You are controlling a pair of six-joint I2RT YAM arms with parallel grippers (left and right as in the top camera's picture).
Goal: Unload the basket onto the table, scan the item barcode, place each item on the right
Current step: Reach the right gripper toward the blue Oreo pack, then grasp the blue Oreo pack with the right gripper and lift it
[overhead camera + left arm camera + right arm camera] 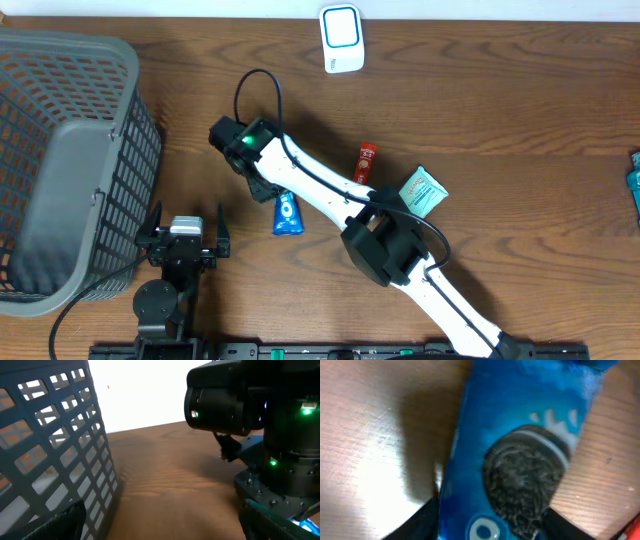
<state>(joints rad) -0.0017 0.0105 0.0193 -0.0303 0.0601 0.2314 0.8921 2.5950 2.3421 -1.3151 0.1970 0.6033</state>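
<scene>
Blue cookie packet [288,215] lies lengthwise, near-to-far across the table, right gripper [490,522] closing around it.

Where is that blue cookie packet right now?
From overhead, the blue cookie packet lies on the table near the middle, left of the red tube in the picture, with the right gripper over its upper end.

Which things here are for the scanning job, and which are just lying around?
For the job:
- blue cookie packet, with the right fingers either side of it
- white scanner

Just lying about:
- grey basket
- red packet
- teal packet
- teal thing at the right edge
</scene>
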